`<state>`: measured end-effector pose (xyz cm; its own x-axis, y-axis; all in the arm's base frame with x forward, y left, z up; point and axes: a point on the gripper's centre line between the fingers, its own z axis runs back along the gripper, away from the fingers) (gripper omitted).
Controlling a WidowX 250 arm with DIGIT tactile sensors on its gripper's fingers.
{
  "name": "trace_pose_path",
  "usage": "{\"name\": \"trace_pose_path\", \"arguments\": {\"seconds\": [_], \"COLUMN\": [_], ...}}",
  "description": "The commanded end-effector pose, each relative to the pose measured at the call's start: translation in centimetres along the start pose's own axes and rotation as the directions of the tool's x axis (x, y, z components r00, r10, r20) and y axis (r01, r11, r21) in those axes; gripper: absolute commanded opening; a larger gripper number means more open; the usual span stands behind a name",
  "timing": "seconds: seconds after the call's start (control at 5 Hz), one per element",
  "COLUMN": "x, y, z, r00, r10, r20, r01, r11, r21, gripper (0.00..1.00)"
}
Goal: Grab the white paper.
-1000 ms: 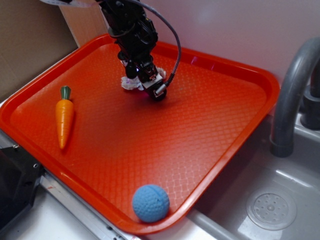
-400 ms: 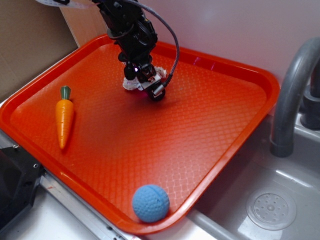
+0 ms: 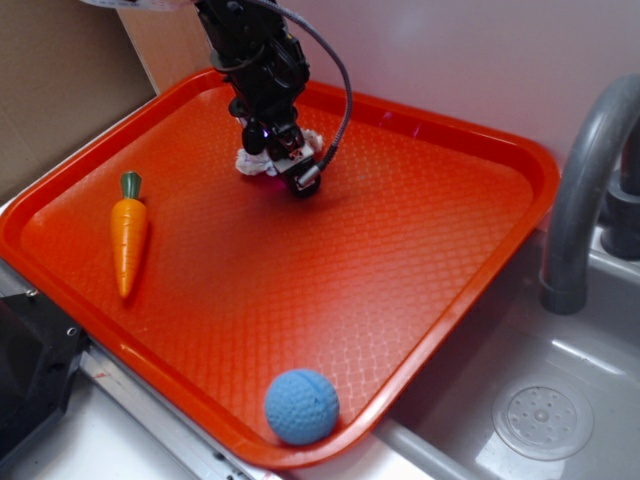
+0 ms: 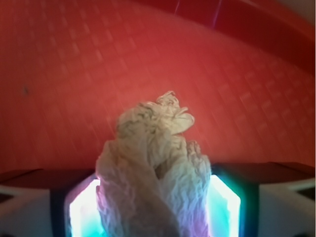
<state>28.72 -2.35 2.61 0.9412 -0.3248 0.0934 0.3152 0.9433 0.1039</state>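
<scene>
The gripper (image 3: 268, 152) is pinching the paper (image 4: 153, 173) at the tray's (image 3: 480, 290) far side. The wad is looking light, soft and crushable, so squeezing its bulky middle seems safest.

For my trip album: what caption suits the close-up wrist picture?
Crumpled white paper pinched between the gripper pads, above the orange tray.

white paper (image 4: 153, 168): crinkled, matt tissue | tray (image 3: 420, 250): glossy textured plastic | ball (image 3: 301, 406): dimpled matt
</scene>
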Motion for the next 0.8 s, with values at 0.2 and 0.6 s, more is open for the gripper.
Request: {"name": "trace_pose_path", "arguments": {"seconds": [0.2,0.6], "x": [-0.9,-3.6], "y": [2.2,1.4], "z": [9.1,14.3], "r00": [0.973,0.934], "r10": [0.228,0.349], "r20": [-0.037,-0.082], "r01": [-0.228,-0.356], "r11": [0.974,0.931], "r21": [-0.006,-0.088], "gripper": [0.0,0.0]}}
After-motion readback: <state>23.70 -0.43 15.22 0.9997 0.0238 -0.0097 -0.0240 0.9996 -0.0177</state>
